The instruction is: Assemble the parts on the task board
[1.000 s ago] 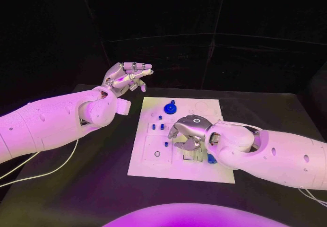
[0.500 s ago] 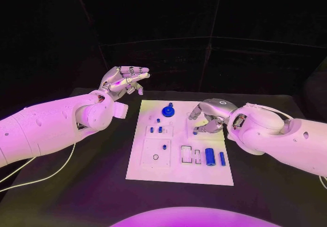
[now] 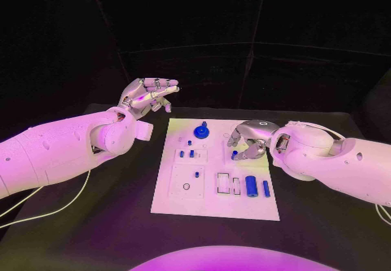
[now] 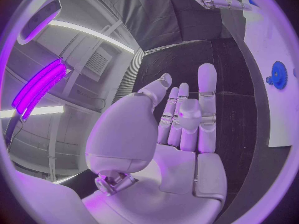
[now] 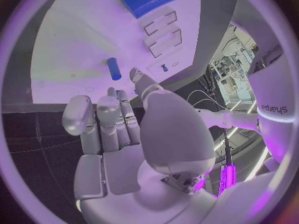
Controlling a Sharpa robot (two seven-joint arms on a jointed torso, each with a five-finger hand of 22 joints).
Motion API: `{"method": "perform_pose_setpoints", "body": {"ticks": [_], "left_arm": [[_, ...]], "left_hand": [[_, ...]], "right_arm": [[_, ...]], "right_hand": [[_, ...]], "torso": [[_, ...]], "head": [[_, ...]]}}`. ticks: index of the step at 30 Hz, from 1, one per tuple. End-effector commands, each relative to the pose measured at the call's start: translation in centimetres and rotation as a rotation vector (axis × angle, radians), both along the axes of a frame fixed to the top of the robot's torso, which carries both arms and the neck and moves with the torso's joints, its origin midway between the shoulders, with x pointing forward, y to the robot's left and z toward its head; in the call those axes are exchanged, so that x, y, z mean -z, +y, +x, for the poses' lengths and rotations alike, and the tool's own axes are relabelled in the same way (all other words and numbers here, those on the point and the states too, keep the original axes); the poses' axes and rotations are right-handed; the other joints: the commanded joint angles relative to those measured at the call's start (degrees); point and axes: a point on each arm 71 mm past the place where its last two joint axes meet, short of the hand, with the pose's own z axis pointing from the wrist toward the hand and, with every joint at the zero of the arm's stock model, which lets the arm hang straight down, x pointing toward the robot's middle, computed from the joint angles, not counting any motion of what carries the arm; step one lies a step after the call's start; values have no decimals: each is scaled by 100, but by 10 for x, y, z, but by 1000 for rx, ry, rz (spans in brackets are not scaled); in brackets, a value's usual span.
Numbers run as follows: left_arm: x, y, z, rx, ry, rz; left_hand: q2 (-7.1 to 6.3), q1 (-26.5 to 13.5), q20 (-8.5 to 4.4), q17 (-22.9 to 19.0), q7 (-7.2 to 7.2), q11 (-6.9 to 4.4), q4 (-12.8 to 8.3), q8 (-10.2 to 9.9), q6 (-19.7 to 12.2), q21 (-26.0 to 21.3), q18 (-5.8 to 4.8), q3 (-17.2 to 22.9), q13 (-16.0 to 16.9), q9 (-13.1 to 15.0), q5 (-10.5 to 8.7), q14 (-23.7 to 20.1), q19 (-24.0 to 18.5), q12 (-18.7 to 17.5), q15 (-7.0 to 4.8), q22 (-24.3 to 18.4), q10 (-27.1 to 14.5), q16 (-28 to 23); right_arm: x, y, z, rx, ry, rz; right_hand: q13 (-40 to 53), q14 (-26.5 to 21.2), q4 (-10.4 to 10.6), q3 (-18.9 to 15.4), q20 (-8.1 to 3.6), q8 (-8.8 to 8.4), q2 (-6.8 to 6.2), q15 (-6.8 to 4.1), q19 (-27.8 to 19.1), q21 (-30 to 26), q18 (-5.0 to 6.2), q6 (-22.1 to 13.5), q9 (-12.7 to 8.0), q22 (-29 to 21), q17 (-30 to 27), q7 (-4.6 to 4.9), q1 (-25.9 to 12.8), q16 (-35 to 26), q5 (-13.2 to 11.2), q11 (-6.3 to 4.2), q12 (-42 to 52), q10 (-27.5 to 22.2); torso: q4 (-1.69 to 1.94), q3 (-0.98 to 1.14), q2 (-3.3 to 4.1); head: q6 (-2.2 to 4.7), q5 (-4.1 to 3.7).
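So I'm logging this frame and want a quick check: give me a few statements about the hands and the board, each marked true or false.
1. The left hand is raised off the table, beside the board's far corner. True.
2. The left hand holds a blue part. False: its fingers are apart and hold nothing, as the left wrist view shows.
3. The right hand is over the board's far right part. True.
4. A blue gear stands near the board's far edge. True.
5. The blue cylinder lies off the board on the table. False: it lies on the board, near its right edge.
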Motion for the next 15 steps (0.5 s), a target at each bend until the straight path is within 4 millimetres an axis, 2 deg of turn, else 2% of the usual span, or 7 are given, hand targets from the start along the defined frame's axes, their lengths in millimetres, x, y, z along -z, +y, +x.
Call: {"method": "perform_pose_setpoints", "body": {"ticks": [1,5,9,15], "left_arm": [[-2,-1,0,9,-7,-11],[-2,-1,0,10,-7,-11],[-2,-1,0,10,-7,-11],[-2,-1,0,10,-7,-11]], "left_hand": [[16,24,-19,-8,2,19,-27,37,37,-27,82,0,-7,-7,5,-56,-13,29,-3,-5,40,-15],[16,24,-19,-8,2,19,-27,37,37,-27,82,0,-7,-7,5,-56,-13,29,-3,-5,40,-15],[16,24,-19,-8,2,19,-27,37,37,-27,82,0,-7,-7,5,-56,-13,29,-3,-5,40,-15],[19,24,-19,-10,0,18,-26,39,41,-29,82,0,-7,-7,6,-56,-12,31,-4,-8,42,-15]], "right_arm": [[4,0,1,-7,23,-60],[6,0,4,-4,26,-82],[9,1,6,-4,26,-97],[11,2,8,-4,23,-101]], "right_hand": [[7,-33,-2,-36,-3,17,34,-17,-8,-14,26,34,9,2,-4,-7,73,6,17,-24,62,49],[0,-12,-23,1,-22,32,148,-37,50,30,11,121,15,58,26,18,180,45,-15,-48,155,152],[-7,7,-31,55,-32,34,209,-47,99,75,-3,172,15,114,75,25,226,90,-47,-61,189,220],[-18,38,-28,217,-48,53,317,-65,183,160,-30,304,20,218,165,50,278,176,-136,-78,212,347]], "torso": [[-8,1,0],[-2,0,-6],[-1,0,2],[-9,4,-5]], "head": [[-2,7],[-22,4],[-14,-11],[-26,8]]}}
